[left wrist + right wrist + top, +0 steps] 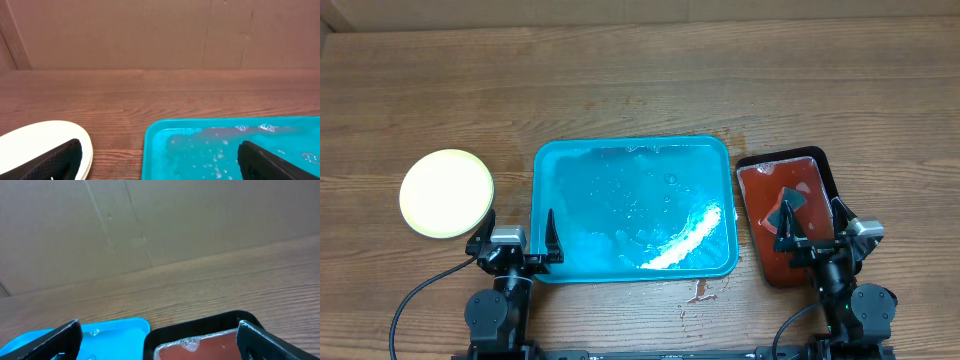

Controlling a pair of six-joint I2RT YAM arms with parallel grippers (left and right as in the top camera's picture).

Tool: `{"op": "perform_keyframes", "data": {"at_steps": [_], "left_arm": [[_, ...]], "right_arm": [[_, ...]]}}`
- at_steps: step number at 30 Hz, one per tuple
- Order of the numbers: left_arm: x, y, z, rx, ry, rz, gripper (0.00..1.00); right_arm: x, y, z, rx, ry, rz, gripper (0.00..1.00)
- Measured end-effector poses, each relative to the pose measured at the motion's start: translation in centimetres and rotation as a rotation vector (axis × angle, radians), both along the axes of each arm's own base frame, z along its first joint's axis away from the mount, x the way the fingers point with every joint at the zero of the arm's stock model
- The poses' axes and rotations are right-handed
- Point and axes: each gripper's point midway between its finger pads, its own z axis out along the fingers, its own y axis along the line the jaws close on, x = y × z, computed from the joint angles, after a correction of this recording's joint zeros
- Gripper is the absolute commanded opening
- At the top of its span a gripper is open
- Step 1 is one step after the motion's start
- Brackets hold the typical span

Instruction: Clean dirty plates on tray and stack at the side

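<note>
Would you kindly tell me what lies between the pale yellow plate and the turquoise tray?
Nothing but a bare strip of wooden table. The overhead and left wrist views both show the plate and tray apart.

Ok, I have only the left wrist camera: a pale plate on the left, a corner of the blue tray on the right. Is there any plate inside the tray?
Observer: No. From overhead the tray holds only water and foam. The plate lies outside it, on the table to its left.
Operator: And what is on the other side of the tray?
Observer: A smaller red tray with a black rim, and a small dark piece lying on it.
Operator: Where is the right gripper?
Observer: The right gripper is open above the near end of that red tray, holding nothing.
</note>
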Motion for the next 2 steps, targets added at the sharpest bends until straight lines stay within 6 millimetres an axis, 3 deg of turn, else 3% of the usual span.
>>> {"op": "perform_keyframes", "data": {"at_steps": [2], "left_arm": [[0.0,-0.01,0.0,0.0,0.0,0.0,1.0]], "right_arm": [[0.0,0.0,0.02,0.0,-0.001,0.0,1.0]]}}
